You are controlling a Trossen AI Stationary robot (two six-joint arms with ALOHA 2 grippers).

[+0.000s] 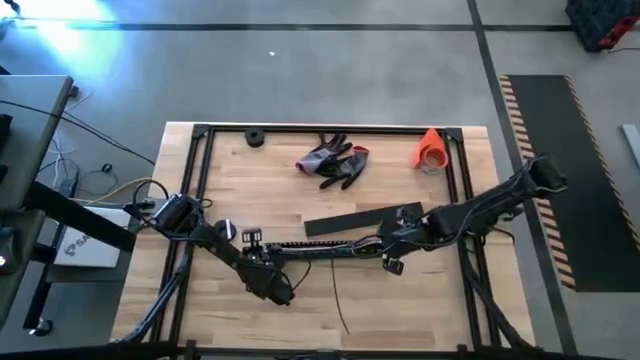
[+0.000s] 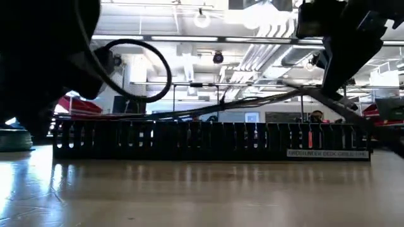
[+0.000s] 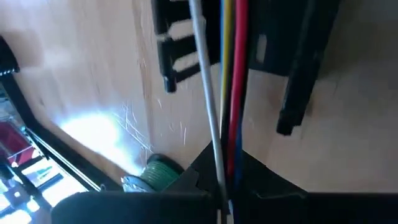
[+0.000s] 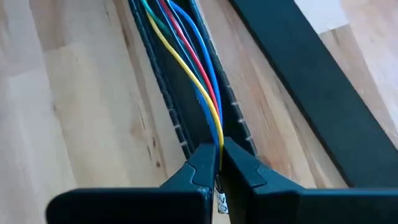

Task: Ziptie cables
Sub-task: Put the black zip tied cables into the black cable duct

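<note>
The cables (image 4: 205, 93) are a thin bundle of yellow, red, blue and green wires. It runs along a long black slotted duct (image 1: 320, 245) lying mid-table. In the left wrist view the cables (image 3: 227, 93) also include a grey wire. My right gripper (image 4: 219, 167) is shut on the bundle at the duct's right end (image 1: 388, 255). My left gripper (image 3: 222, 186) is shut on the bundle past the duct's left end (image 1: 272, 285). In the low view the cables (image 2: 252, 101) stretch just above the duct (image 2: 208, 139), rising toward the right. My left gripper pinches the bundle (image 3: 222, 163) between its two fingers, beyond the duct's left end. The wires leave the fingertips in a straight run toward the duct, clear of the table. My right gripper pinches the bundle (image 4: 217, 140) between its two fingertips, slanting down over the duct. From the fingers the wires run down into the duct's channel.
A flat black strip (image 1: 360, 220) lies just behind the duct. Grey-and-red gloves (image 1: 335, 160), an orange object (image 1: 430, 148) and a small black round piece (image 1: 254, 137) sit toward the far edge. A thin loose wire (image 1: 340, 305) trails toward the near edge. A black frame (image 1: 200, 180) borders the table.
</note>
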